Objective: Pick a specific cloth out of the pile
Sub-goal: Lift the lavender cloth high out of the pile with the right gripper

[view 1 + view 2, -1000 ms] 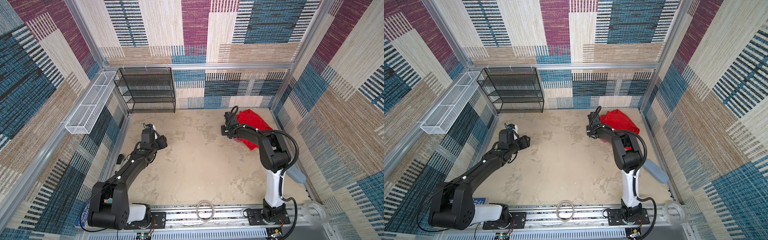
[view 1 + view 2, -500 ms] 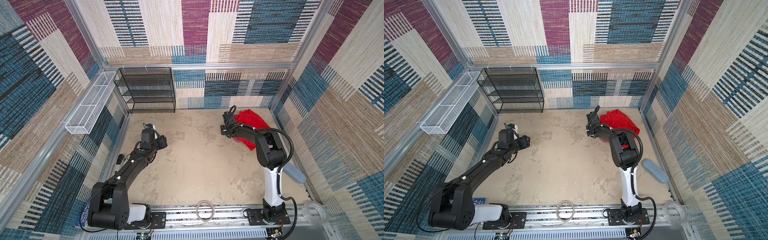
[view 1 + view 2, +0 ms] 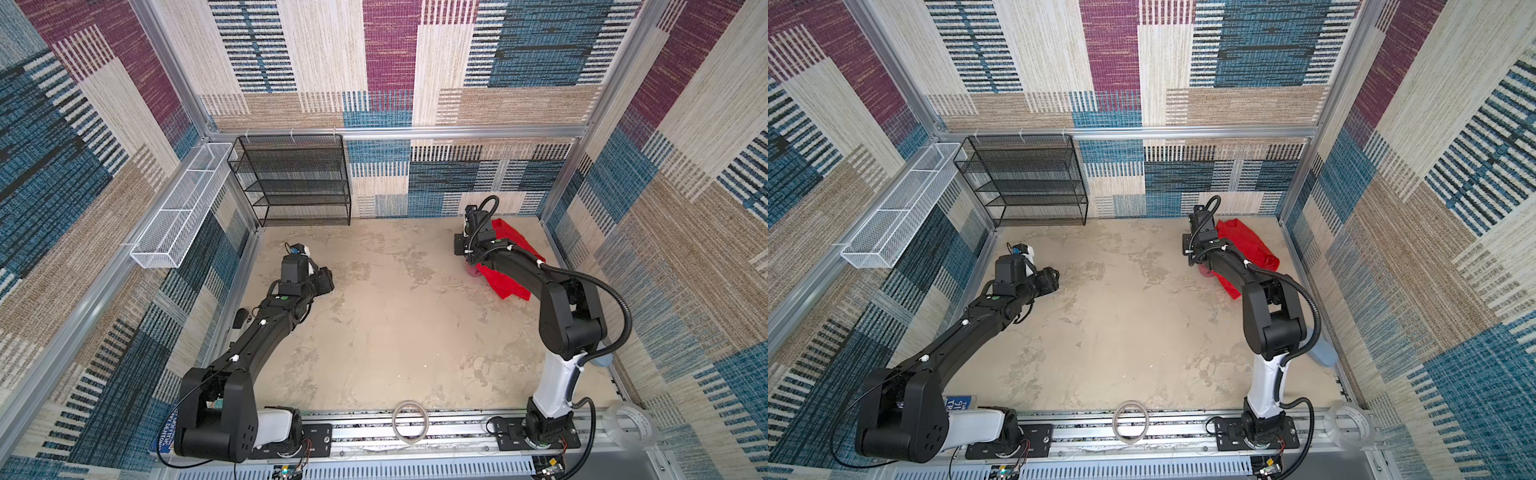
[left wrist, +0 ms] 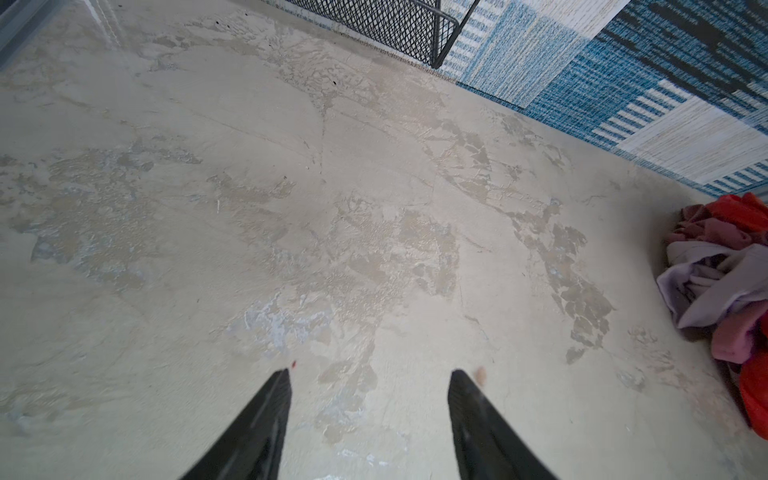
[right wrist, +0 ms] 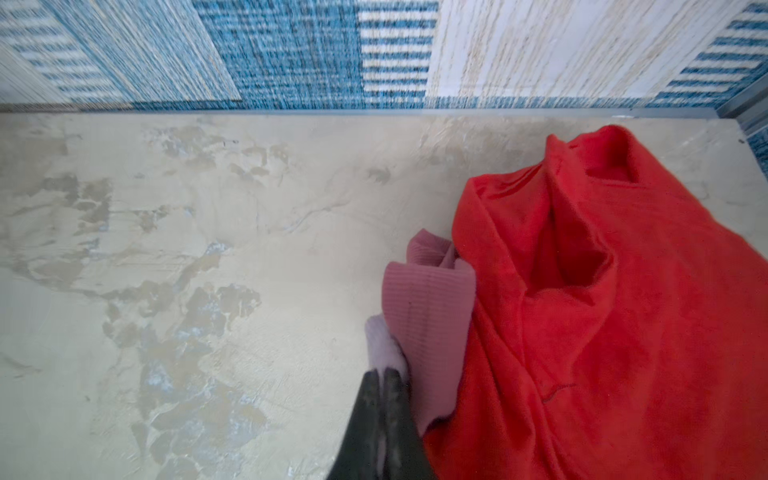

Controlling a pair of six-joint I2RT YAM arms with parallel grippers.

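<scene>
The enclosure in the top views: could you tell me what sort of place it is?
Probably a robot test cell: carpet-tiled walls on an aluminium frame, with a robot-mounting rail along the front.

My mottled beige table (image 3: 374, 340) carries the pile (image 3: 507, 286) of cloths at the far right, a black mesh rack (image 3: 299, 187) at the far left, and a grey-blue pad (image 3: 1323, 354) at the near right.
</scene>
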